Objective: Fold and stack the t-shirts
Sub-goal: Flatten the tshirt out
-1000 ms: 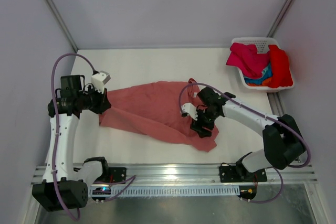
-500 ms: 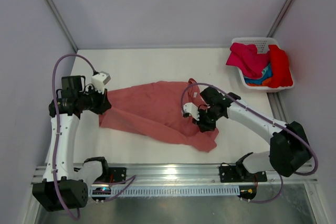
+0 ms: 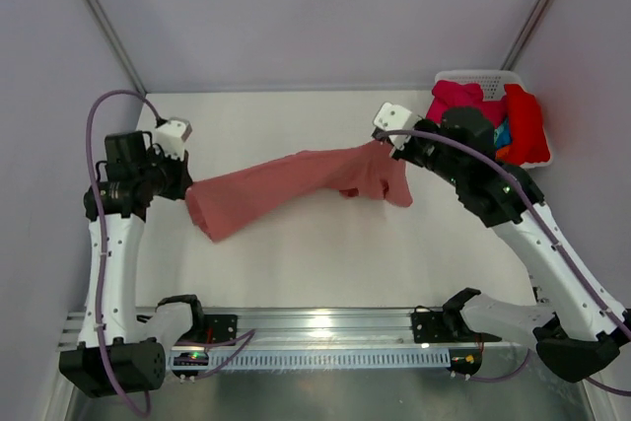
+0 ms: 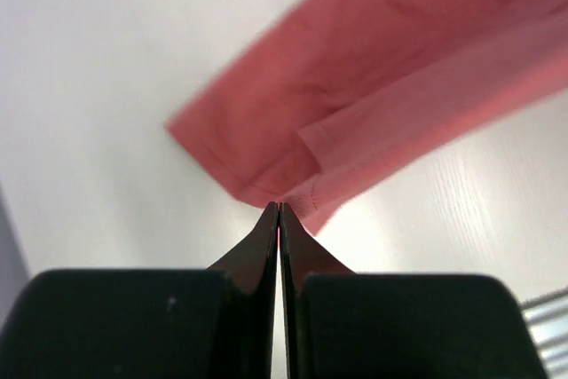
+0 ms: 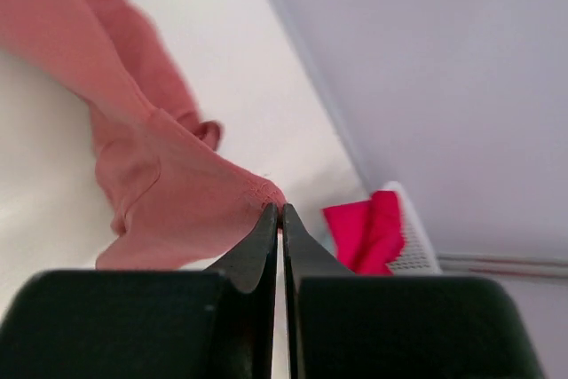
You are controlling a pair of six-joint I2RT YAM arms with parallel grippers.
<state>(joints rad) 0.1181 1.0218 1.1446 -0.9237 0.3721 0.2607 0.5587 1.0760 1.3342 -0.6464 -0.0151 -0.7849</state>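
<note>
Since 1 second ago the right gripper (image 3: 386, 148) has swung toward the basket (image 3: 485, 75), pinched shut on the salmon t-shirt (image 3: 286, 184), stretching it over the table (image 3: 296, 253) from the left gripper (image 3: 187, 186) (likewise clamped on an edge). Nothing folded, 0 stacked; other shirts (image 3: 478, 110) fill the basket. Wrist and top views show cloth at closed tips.

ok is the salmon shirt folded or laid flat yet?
Neither. The salmon shirt is stretched, bunched in a long band, pinched at each end by the left fingers and right fingers; no neat fold shows.
</note>
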